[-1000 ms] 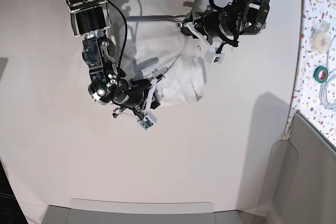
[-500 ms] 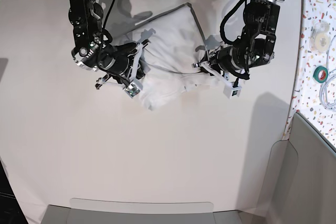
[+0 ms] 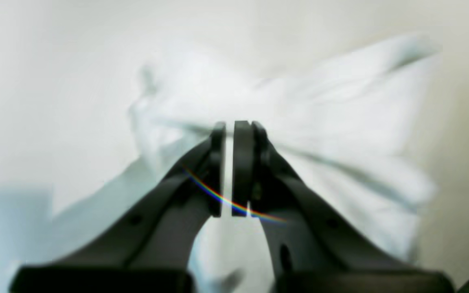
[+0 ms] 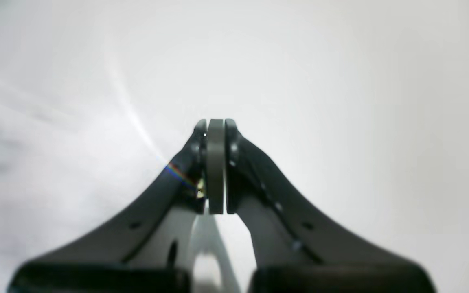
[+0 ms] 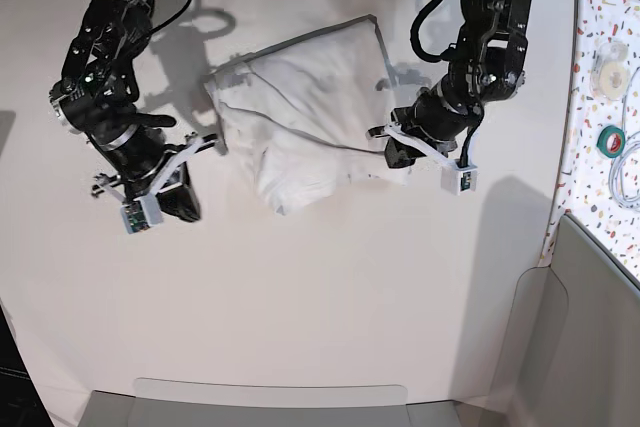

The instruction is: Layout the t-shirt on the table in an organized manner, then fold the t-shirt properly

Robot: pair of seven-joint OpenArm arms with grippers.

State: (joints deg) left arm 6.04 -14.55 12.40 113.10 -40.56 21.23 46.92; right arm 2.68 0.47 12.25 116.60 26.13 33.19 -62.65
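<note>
The white t-shirt [image 5: 300, 112] lies crumpled in a rough slanted heap on the far middle of the off-white table [image 5: 320, 297]. My left gripper [image 5: 387, 152] is at the shirt's right edge. In the left wrist view the left gripper [image 3: 229, 126] is almost closed above the t-shirt [image 3: 340, 134], which lies blurred below and is not held. My right gripper [image 5: 207, 143] is just left of the shirt's left edge. In the right wrist view the right gripper [image 4: 215, 122] is shut with nothing seen in it, over the blurred table [image 4: 340, 81].
A speckled panel [image 5: 592, 17] stands along the right edge, with tape rolls [image 5: 610, 72], a green roll [image 5: 611, 139] and a cable on it. A grey bin [image 5: 590, 327] is at the front right. A grey strip [image 5: 270, 402] runs along the front edge.
My right arm has swung left and away from the shirt and no longer holds it. The shirt has dropped and spread lower on the table. My left gripper has shifted slightly toward the front.
</note>
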